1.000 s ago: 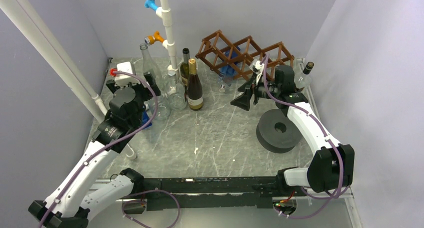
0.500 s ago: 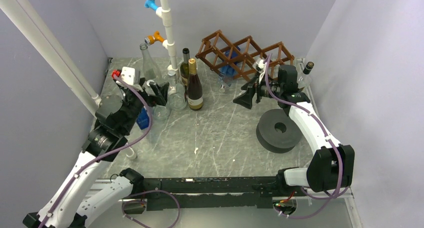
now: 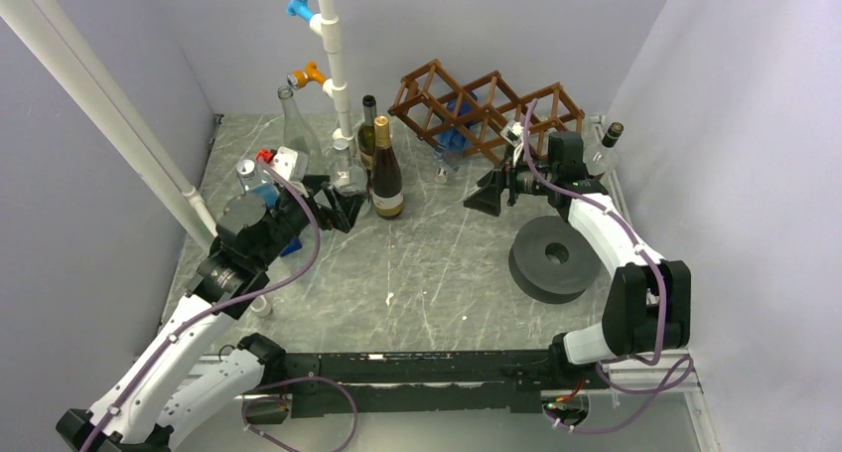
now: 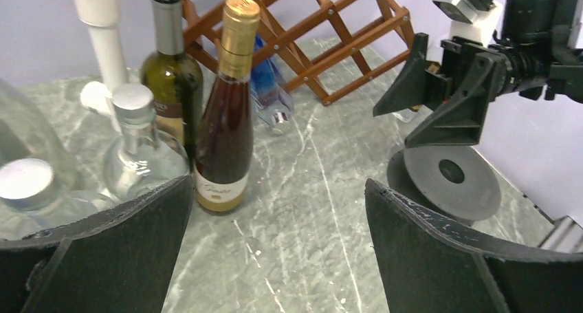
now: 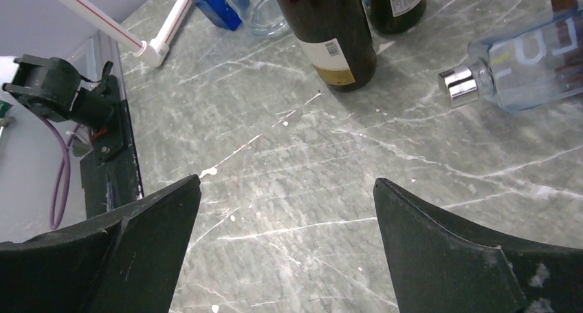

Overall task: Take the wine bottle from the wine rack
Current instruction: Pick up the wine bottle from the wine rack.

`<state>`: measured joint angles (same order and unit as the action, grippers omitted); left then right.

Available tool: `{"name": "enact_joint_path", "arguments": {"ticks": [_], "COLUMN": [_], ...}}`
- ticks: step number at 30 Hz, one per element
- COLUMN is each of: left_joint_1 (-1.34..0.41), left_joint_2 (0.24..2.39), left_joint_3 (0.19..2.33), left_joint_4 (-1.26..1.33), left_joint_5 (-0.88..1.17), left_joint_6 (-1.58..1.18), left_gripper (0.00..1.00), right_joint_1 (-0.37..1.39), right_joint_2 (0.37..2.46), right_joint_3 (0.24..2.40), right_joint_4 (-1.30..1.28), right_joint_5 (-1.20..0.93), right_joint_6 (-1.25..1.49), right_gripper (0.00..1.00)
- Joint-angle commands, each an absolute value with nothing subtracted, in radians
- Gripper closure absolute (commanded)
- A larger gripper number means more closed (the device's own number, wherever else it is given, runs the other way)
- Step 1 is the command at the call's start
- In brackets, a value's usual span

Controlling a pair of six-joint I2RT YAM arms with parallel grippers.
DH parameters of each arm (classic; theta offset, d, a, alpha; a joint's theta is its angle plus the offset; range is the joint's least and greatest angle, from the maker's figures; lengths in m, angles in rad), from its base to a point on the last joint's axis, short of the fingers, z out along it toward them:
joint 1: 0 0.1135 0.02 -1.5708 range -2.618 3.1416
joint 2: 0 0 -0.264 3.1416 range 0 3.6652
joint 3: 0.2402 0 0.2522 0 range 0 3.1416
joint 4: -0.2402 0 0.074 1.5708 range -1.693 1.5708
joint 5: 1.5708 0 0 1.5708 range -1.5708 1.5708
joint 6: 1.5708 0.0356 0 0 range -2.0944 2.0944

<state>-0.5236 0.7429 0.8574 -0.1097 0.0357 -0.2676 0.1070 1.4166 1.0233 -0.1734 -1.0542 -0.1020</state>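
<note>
Jaws on both arms are wide open, empty. Wine bottle (image 3: 455, 126) sits in a lower cell of the wine rack (image 3: 493, 77), cap toward the table (image 3: 437, 263). Right jaws are near, not touching. Grasp and pull-out not yet done.

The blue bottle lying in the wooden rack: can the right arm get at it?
Probably yes. The right arm is close, its jaws stand open, and the blue bottle pokes neck-first out of the wine rack.
</note>
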Motion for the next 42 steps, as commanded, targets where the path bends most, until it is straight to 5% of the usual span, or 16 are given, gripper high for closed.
{"name": "enact_joint_path", "arguments": {"ticks": [1, 11, 20, 42], "left_joint_1": [-0.525, -0.526, -0.526, -0.526], "left_joint_2": [0.737, 0.745, 0.743, 0.619], "left_joint_3": [0.825, 0.655, 0.629, 0.525], "left_joint_4": [-0.016, 0.124, 0.092, 0.068], "left_joint_5": [0.132, 0.221, 0.273, 0.212], "left_joint_6": [-0.334, -0.464, -0.443, -0.424], "left_gripper": [0.0, 0.0, 0.01, 0.01], "right_joint_1": [0.104, 0.141, 0.309, 0.343], "right_joint_2": [1.402, 1.422, 1.546, 1.824], "right_joint_3": [1.018, 1.007, 1.104, 1.215], "right_joint_4": [-0.114, -0.029, 0.036, 0.261], "right_joint_5": [-1.042, -0.802, -0.277, -0.059], "right_joint_6": [-0.073, 0.036, 0.176, 0.367], "right_gripper": [0.0, 0.0, 0.0, 0.0]}}
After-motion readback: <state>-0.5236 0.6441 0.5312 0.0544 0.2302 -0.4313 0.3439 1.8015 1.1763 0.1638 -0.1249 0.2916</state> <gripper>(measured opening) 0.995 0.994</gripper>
